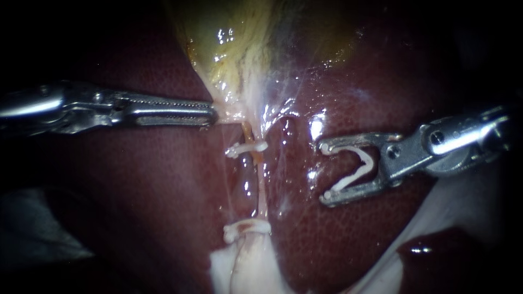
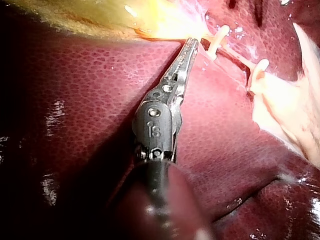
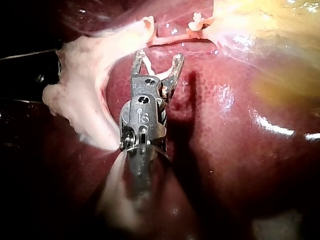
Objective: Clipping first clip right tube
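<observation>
Right instrument (image 1: 326, 171): enters from the right edge and sits closest to the lens. Its jaws stand wide apart and cradle an open white loaded clip (image 1: 359, 169), which touches both of them.
Left instrument (image 1: 210, 113): enters from the left edge at mid-height. Its jaws are closed on the pale lower edge of the gallbladder (image 1: 234, 43), which fills the upper centre.
Clipped tube (image 1: 259, 196): already cut through, with the upper clip (image 1: 248, 148) on a short stub above the gap and the lower clip (image 1: 245, 230) on the stump below.
Right tube (image 1: 271, 163): my best guess is the thin glistening strand just right of the clipped tube. It is faint. The loaded clip is near it, not touching.
Liver (image 1: 136, 190): dark red, lying under and around both instruments.
Risk, wrong target: the cut tube's upper stub lies beside the strand, so open jaws pushed too far towards the left of the frame could take in the stub or knock the upper clip.
Risk, half bite: if the jaw tips do not pass fully beyond the strand, the clip may close on only part of it, or catch the shiny film alongside.
Risk, liver: the lower jaw rides close over the surface, and a downward dip would gouge it.
Risk, traction: if the left hold slips, the strand slackens; pulling harder could tear the pale tissue.
Risk, lost clip: a bump on the tissue might jar the clip out of its seat.
</observation>
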`<control>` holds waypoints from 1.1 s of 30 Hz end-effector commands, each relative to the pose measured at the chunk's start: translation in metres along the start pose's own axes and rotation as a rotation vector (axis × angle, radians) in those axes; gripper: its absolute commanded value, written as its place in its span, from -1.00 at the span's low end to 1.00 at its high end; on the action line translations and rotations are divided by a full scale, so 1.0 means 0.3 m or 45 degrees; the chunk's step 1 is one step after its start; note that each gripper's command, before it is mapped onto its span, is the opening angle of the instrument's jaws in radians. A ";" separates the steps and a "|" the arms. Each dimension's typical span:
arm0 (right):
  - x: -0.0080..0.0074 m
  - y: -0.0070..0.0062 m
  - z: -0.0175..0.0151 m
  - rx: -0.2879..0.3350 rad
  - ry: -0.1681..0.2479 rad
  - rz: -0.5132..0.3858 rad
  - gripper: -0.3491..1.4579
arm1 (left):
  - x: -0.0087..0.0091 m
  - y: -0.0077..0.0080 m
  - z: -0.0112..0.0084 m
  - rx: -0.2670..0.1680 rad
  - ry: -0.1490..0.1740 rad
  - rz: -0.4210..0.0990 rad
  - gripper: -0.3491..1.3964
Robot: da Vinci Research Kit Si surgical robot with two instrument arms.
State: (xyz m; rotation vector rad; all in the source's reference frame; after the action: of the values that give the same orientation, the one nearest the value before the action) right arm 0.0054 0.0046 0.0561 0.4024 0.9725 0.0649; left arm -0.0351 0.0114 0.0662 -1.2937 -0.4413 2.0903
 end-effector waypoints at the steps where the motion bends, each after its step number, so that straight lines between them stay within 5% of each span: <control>1: 0.0000 0.0000 0.000 0.000 0.000 0.000 -0.06 | 0.0006 0.0000 -0.0007 -0.001 0.001 0.000 -1.00; 16: 0.0008 -0.0008 0.001 0.012 0.015 -0.001 -0.06 | 0.0181 0.0049 -0.0272 -0.004 0.027 -0.017 -1.00; 22: 0.0010 -0.0011 0.005 0.040 0.057 -0.004 -0.06 | 0.0182 0.0047 -0.0280 -0.001 0.027 -0.018 -1.00; 33: -0.0053 0.0005 0.027 0.074 0.138 0.232 -0.07 | 0.0186 0.0064 -0.0283 0.002 0.027 -0.019 -1.00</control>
State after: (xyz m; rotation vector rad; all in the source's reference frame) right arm 0.0114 0.0019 0.0618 0.5529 1.0505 0.2394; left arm -0.0300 0.0134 0.0574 -1.3067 -0.4394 2.0623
